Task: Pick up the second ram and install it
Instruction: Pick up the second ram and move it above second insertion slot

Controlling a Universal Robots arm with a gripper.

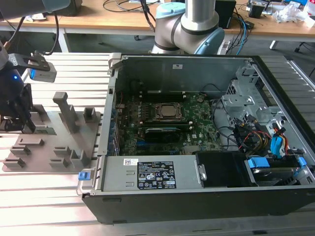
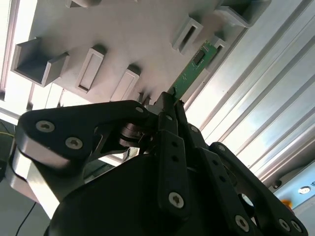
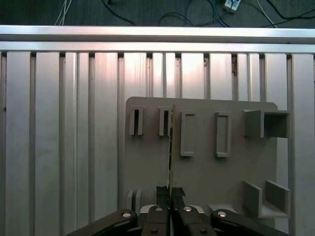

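The second ram (image 2: 193, 69) is a thin green stick, and my gripper (image 2: 170, 101) is shut on one end of it. In the first wrist view the second ram (image 3: 171, 147) shows edge-on, running out from my gripper (image 3: 171, 191) across the grey fixture plate (image 3: 206, 162). Its far end lies close to a slotted holder (image 2: 219, 44) on that plate; whether it touches the holder I cannot tell. In the exterior view my gripper (image 1: 19, 123) hangs over the fixture plate (image 1: 54, 142) at the far left, well away from the green motherboard (image 1: 197, 132) in the open case.
The open computer case (image 1: 114, 64) fills the exterior view's middle and right, with a CPU socket (image 1: 167, 112), a labelled power supply (image 1: 152, 173) and a cabled drive cage (image 1: 256, 113). A grey upright post (image 1: 66, 110) rises from the plate. The arm's base (image 1: 189, 27) stands behind the case.
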